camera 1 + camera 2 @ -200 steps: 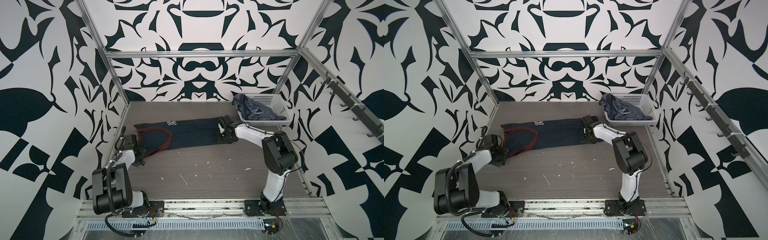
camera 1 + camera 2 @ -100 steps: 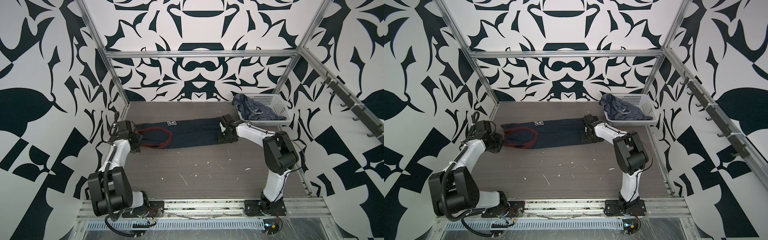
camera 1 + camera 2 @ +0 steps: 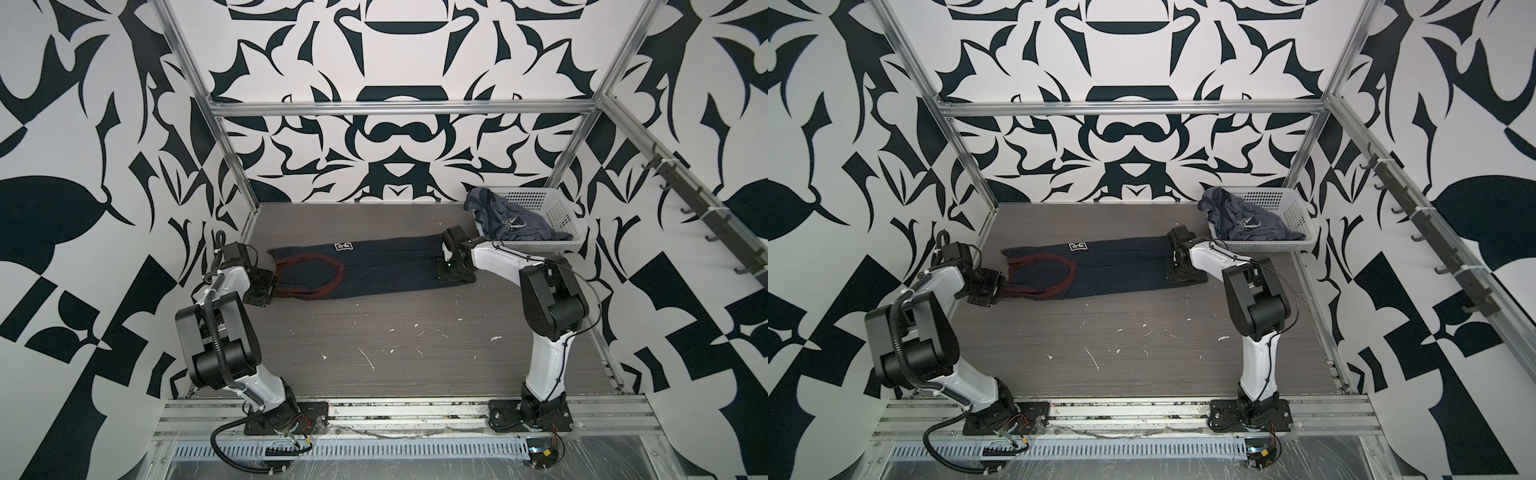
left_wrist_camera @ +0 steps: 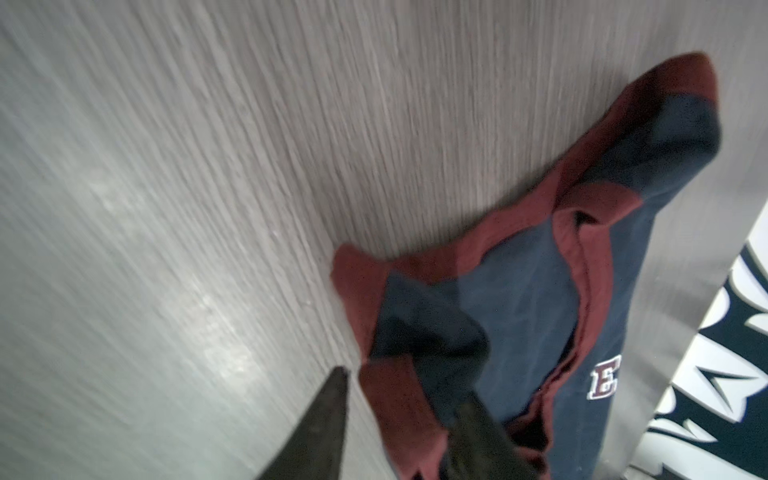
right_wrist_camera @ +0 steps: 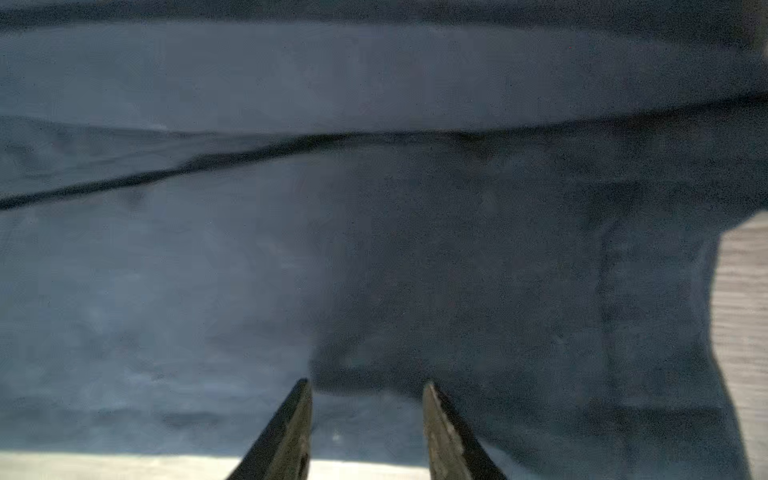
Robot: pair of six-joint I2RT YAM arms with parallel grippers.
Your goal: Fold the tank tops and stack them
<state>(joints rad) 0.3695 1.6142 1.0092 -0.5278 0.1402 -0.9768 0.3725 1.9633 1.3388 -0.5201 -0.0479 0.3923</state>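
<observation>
The dark navy tank top [image 3: 386,270] [image 3: 1121,270] lies folded into a long band across the table, red-trimmed straps to the left and hem to the right. My left gripper [image 3: 272,283] [image 3: 1005,286] is at the strap end. In the left wrist view my left gripper [image 4: 403,392] is open, with a slack red-trimmed strap [image 4: 399,399] lying between its fingers. My right gripper [image 3: 442,272] [image 3: 1170,270] rests at the hem. In the right wrist view my right gripper [image 5: 368,386] is open over flat navy cloth [image 5: 374,249]. The slate-blue tank top [image 3: 511,220] [image 3: 1246,222] is crumpled in the basket.
The white perforated basket [image 3: 557,208] [image 3: 1292,204] stands at the back right corner, just behind my right arm. The patterned left wall is close to my left gripper. White scuffs mark the grey wood-grain table [image 3: 395,340] in front of the shirt.
My left gripper carried the strap end back and to the left, straightening the straps, and its jaws have since parted. The right gripper has barely moved.
</observation>
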